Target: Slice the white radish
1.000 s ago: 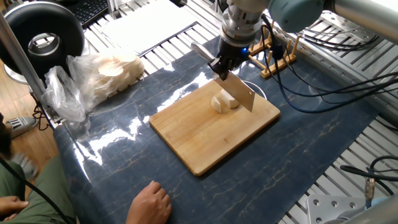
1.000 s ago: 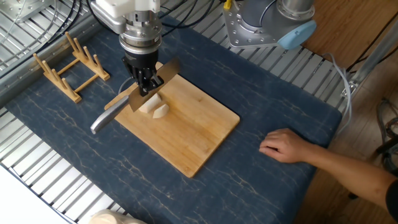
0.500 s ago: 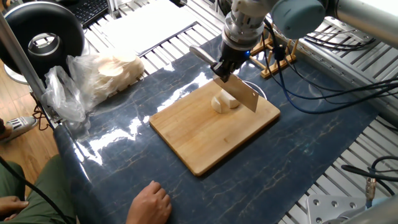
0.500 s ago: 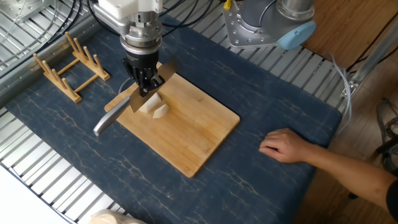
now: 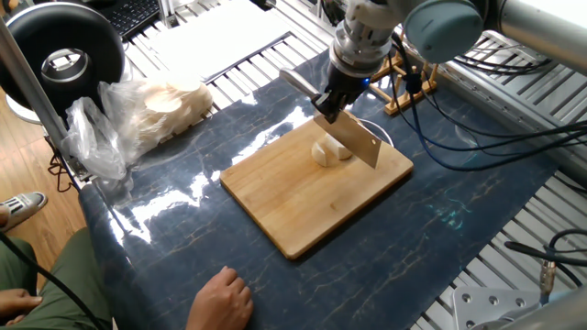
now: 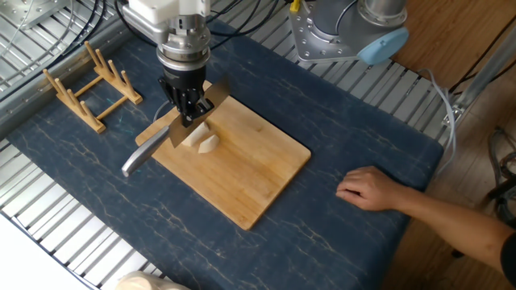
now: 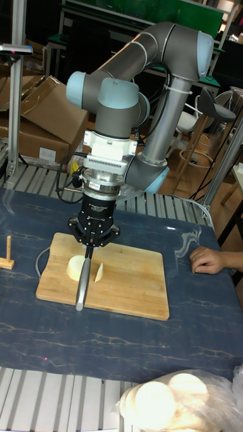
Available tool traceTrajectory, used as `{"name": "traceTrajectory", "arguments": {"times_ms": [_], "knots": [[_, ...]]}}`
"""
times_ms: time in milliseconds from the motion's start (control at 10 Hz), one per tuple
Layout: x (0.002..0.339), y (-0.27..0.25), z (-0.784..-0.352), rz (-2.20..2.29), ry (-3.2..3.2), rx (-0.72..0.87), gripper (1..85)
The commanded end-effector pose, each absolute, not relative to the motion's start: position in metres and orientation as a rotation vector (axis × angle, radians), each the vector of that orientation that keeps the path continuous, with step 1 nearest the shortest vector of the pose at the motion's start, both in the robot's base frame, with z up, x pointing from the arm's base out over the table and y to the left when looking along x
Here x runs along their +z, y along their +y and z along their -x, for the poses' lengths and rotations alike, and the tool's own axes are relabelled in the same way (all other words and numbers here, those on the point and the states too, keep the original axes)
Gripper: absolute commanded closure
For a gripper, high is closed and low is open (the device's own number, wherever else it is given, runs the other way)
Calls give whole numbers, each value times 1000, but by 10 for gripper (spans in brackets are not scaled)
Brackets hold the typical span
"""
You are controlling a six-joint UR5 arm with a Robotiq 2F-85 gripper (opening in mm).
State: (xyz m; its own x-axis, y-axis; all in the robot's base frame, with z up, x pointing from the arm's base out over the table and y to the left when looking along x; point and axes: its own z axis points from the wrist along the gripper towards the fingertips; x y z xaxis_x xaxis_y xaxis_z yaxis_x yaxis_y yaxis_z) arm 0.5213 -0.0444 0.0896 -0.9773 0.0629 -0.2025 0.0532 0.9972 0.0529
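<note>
Radish [image 5: 330, 151] [image 6: 201, 139] [image 7: 86, 268] lies on the board [image 5: 303, 202] [image 6: 242, 177] [image 7: 128, 283], near the corner closest to the rack; cream-white, already in at least two pieces lying just beside each other. In the tall view a rounder piece shows on one side of the blade and a wedge on the other.

Knife [image 5: 353, 137] [image 6: 173, 133] [image 7: 82, 283]: broad blade edge-down, over the larger piece, tilted, handle jutting past the board edge over the mat. Whether the edge touches the board I cannot tell.

Claw [image 5: 330, 103] [image 6: 187, 109] [image 7: 90, 244] is clamped on the knife near where the blade meets the handle, pointing straight down over the radish.

Board rests on a dark blue marbled mat [image 5: 183, 211] covering the desk [image 6: 48, 217].

Wooden rack [image 6: 89, 84] [image 5: 408, 87] stands on the mat beyond the board.

A person's hand [image 6: 371, 189] [image 5: 220, 298] [image 7: 209, 260] lies curled on the mat, well apart from the board.

Bag of pale round slices [image 5: 156, 110] [image 7: 169, 398] sits at the mat's edge.
</note>
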Motion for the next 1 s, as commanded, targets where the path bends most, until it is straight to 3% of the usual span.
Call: {"name": "traceTrajectory", "arguments": {"times_ms": [0, 900], "knots": [[89, -45, -522, -96, 2922, 105, 847], [88, -47, -522, -137, 2921, 112, 847]]}}
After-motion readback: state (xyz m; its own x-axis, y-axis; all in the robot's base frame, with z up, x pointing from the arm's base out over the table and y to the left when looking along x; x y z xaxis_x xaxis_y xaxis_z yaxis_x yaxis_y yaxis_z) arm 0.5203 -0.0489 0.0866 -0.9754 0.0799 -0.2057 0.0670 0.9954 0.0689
